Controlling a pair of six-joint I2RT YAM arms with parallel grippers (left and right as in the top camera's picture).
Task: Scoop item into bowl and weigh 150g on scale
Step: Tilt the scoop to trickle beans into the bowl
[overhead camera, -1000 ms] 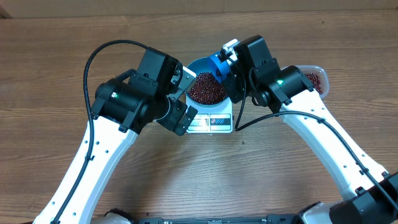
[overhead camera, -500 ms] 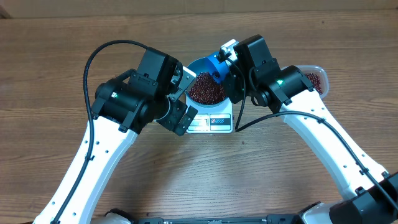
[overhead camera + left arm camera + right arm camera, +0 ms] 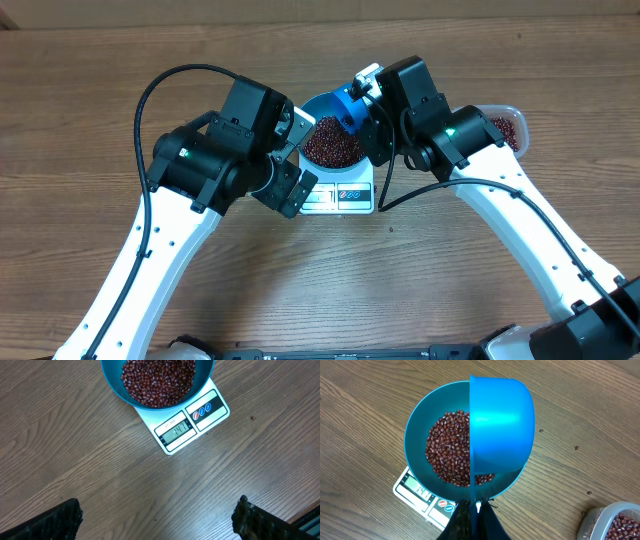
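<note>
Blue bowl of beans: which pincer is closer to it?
Right. The right pincer holds the scoop directly over the bowl; the left pincer hangs open beside the scale, clear of the bowl.

**Left Jaws Wide, Right Jaws Clamped**

The left arm [image 3: 150, 265] extended from the lower left of the overhead frame. Its gripper [image 3: 298, 158] sat left of centre, fingers [image 3: 62, 520] spread wide and empty. The right arm [image 3: 530, 235] extended from the lower right, its gripper [image 3: 475, 517] pinched tight on the blue scoop [image 3: 501, 425] by its handle.

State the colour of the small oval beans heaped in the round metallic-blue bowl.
Dark red-brown; the small oval beans show best in the left wrist view.
</note>
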